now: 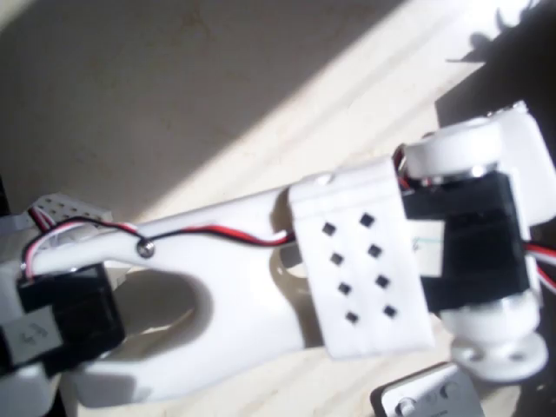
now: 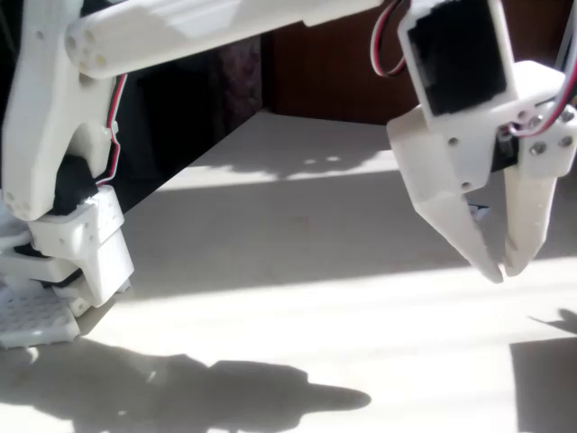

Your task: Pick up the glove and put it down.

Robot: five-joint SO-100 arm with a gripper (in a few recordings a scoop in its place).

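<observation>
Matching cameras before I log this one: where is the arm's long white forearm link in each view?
Overhead view: the forearm link runs across the middle, lower left to right.
Fixed view: the link lies along the top edge, from upper left to centre.
Shared landmark: the black wrist servo at the link's right-hand end.

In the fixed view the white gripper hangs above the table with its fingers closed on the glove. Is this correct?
Not quite. The fixed view shows the gripper hanging above the table, its fingertips nearly together, but they close on nothing. There is just a thin gap between them.
</observation>
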